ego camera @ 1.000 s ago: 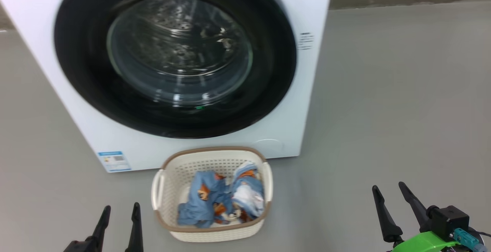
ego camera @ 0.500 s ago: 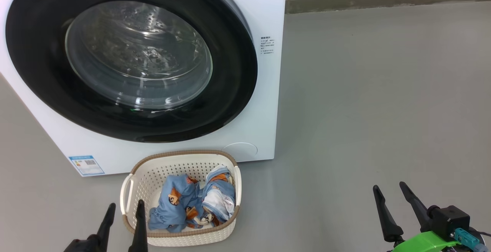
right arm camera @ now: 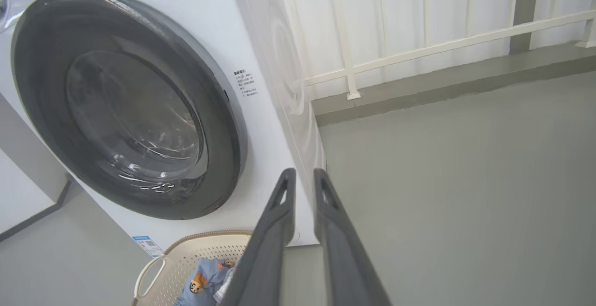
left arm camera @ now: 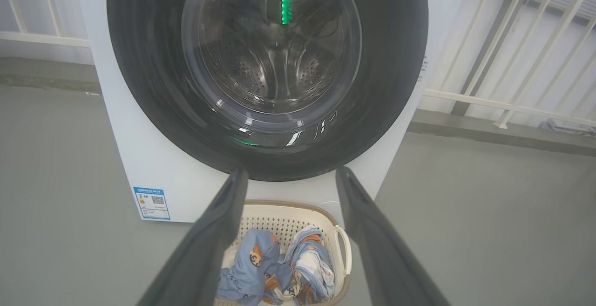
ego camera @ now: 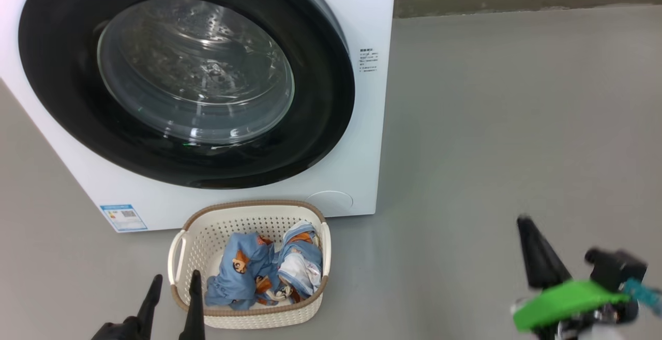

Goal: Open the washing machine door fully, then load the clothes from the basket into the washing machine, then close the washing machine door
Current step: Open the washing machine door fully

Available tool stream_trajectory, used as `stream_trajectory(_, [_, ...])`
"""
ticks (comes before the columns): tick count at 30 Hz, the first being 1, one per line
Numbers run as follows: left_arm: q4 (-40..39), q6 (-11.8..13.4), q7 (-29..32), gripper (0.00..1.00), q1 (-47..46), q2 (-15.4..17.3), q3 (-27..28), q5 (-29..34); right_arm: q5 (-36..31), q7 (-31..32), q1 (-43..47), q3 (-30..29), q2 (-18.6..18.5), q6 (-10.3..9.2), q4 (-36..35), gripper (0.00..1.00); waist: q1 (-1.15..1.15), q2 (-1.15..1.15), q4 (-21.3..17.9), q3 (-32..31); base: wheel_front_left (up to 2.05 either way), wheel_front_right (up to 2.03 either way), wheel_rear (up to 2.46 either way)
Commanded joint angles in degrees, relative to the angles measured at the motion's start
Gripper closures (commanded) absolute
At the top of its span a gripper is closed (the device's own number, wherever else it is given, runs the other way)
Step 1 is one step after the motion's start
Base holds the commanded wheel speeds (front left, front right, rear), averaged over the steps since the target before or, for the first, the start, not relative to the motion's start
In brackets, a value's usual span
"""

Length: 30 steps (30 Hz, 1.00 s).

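even soft daylight filling scene; glare streaking across washing machine door [ego camera: 186, 78] glass; right gripper [ego camera: 538, 252] smearing with motion blur; wrist views bending at edges.

The washing machine [ego camera: 362, 138], big and white, stands on the floor with the washing machine door [ego camera: 186, 76] shut, its glossy black rim ringing a clear glass window. Just before it sits the basket [ego camera: 248, 270], cream with a brown rim, holding the clothes [ego camera: 269, 272], crumpled light-blue garments.

Grey floor [ego camera: 507, 122] – bare, smooth; white railing [right arm camera: 419, 45] behind, along raised kerb [right arm camera: 442, 87].
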Motion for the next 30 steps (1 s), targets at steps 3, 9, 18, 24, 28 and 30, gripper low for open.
stream_trajectory(3, [-1.0,-0.1,-0.8,0.0,-1.5,0.4,1.0,-1.0,8.0,-0.7,-6.0,0.0,0.5,0.25,-3.6,1.0,0.0,0.0,0.6,0.2,0.0,0.0,0.0])
stream_trajectory(9, [-0.9,-0.1,-0.8,0.0,-2.3,0.3,-0.7,-2.7,22.1,-0.7,-12.1,-0.8,-0.1,0.25,-4.8,1.0,0.0,0.0,2.4,0.9,0.0,0.0,0.0])
stream_trajectory(18, [-1.8,1.3,-0.8,0.0,-3.8,0.3,-4.4,-6.2,45.2,-0.5,-22.2,3.2,-7.4,0.25,-2.3,1.0,0.0,0.0,6.8,4.0,0.0,0.0,0.0])
stream_trajectory(24, [-3.2,2.2,-0.8,0.0,-5.7,0.3,-6.7,-7.5,53.4,3.4,-28.8,6.3,-13.0,0.25,-2.0,1.0,0.0,0.0,9.3,8.0,0.0,0.0,0.0])
stream_trajectory(28, [-3.8,2.6,-0.8,0.0,-7.4,0.3,-8.5,-7.9,55.7,7.1,-33.4,9.1,-17.5,0.25,-2.3,1.0,0.0,0.0,11.3,10.8,0.0,0.0,0.0])
stream_trajectory(30, [-3.9,2.8,-0.8,0.0,-8.3,0.3,-9.5,-7.9,57.3,9.1,-35.4,10.1,-19.1,0.25,-2.7,1.0,0.0,0.0,12.3,12.2,0.0,0.0,0.0])
